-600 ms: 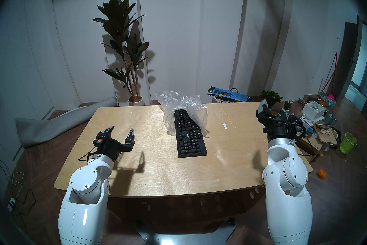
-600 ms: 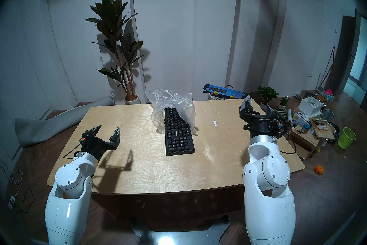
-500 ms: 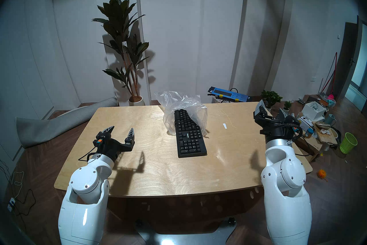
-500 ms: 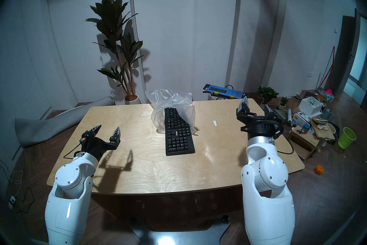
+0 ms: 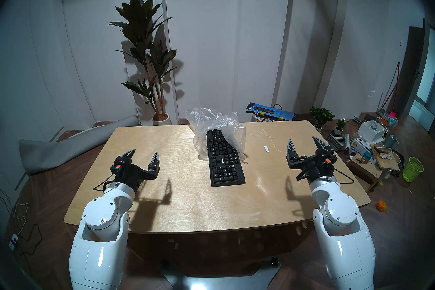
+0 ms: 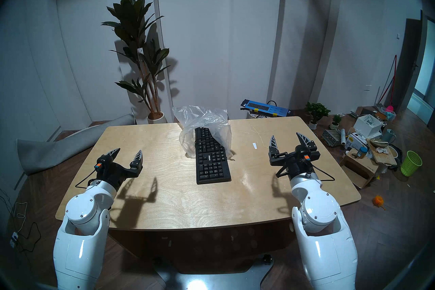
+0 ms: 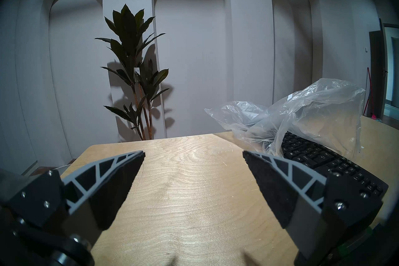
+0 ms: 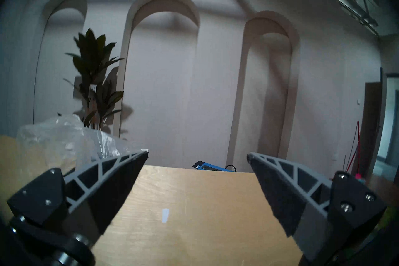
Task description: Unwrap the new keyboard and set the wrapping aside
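Observation:
The black keyboard [image 5: 225, 162] lies lengthwise at the middle of the wooden table [image 5: 179, 197]; its near half is bare and its far end sits inside the clear crinkled plastic bag [image 5: 219, 124], which bunches up over it. Both show in the left wrist view, keyboard [image 7: 323, 162] and bag [image 7: 313, 112]; the bag [image 8: 54, 140] is blurred at the left of the right wrist view. My left gripper [image 5: 144, 154] is open and empty above the table, left of the keyboard. My right gripper [image 5: 304, 142] is open and empty, right of the keyboard.
A small white strip [image 5: 266, 149] lies on the table right of the keyboard. Behind the table stand a tall potted plant [image 5: 146, 58] and a long blue keyboard box [image 5: 270, 111]. Clutter and a green basket [image 5: 412, 169] fill the floor at right. A grey rolled mat [image 5: 70, 146] lies left.
My right arm has swung in from the table's right edge and lowered, its open gripper now pointing forward over the table. The left arm, keyboard and bag have not moved.

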You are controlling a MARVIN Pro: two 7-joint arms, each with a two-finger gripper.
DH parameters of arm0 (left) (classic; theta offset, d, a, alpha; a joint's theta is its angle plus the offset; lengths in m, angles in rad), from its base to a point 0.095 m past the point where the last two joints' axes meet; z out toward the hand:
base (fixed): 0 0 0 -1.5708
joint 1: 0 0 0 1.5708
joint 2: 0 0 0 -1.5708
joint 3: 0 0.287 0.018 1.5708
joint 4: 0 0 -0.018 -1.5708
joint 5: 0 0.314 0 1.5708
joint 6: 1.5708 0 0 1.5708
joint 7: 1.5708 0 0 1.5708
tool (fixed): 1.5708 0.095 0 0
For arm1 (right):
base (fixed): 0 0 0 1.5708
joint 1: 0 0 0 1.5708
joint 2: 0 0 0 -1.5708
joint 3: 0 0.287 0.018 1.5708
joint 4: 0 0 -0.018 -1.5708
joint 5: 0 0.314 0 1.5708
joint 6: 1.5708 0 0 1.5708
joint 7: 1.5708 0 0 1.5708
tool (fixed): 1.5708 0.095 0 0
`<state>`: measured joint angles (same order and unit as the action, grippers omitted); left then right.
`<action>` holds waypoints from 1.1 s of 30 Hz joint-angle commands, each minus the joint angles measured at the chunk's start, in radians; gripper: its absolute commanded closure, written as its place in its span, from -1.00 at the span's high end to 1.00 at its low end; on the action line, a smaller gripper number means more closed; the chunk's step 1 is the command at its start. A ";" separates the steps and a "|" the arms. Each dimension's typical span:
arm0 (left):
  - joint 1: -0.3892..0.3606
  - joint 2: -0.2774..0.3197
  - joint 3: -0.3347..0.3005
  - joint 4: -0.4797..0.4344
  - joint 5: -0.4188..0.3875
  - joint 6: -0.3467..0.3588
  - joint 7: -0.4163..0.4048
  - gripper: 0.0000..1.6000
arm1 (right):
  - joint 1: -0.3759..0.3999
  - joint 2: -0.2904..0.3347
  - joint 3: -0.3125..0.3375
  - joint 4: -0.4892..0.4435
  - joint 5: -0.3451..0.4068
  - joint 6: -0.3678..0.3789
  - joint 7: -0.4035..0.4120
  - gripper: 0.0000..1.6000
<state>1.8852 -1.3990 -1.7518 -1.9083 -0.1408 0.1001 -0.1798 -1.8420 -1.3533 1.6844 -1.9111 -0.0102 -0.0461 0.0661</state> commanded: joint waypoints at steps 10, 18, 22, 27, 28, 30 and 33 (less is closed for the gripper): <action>-0.037 0.034 0.007 -0.033 -0.032 -0.074 -0.074 1.00 | 0.106 0.095 -0.014 0.067 -0.099 -0.109 0.170 1.00; -0.071 0.151 0.074 -0.099 -0.044 -0.059 -0.229 1.00 | 0.074 0.053 -0.040 0.067 -0.087 -0.113 0.142 1.00; -0.082 0.193 0.083 -0.109 0.006 -0.093 -0.302 1.00 | 0.070 0.048 -0.043 0.068 -0.085 -0.122 0.128 1.00; -0.101 0.248 0.148 -0.090 0.169 -0.189 -0.371 1.00 | 0.069 0.048 -0.046 0.069 -0.084 -0.125 0.120 1.00; -0.109 0.261 0.164 -0.082 0.194 -0.202 -0.368 1.00 | 0.069 0.048 -0.046 0.069 -0.084 -0.126 0.119 1.00; -0.136 0.268 0.195 -0.062 0.253 -0.225 -0.358 1.00 | 0.068 0.047 -0.047 0.069 -0.084 -0.127 0.116 1.00; -0.175 0.264 0.228 -0.022 0.339 -0.286 -0.333 1.00 | 0.069 0.047 -0.048 0.071 -0.084 -0.127 0.114 1.00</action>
<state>1.8013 -1.1853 -1.5881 -1.9705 0.0376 -0.0810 -0.5332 -1.7826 -1.3013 1.6331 -1.8235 -0.0945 -0.1583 0.1893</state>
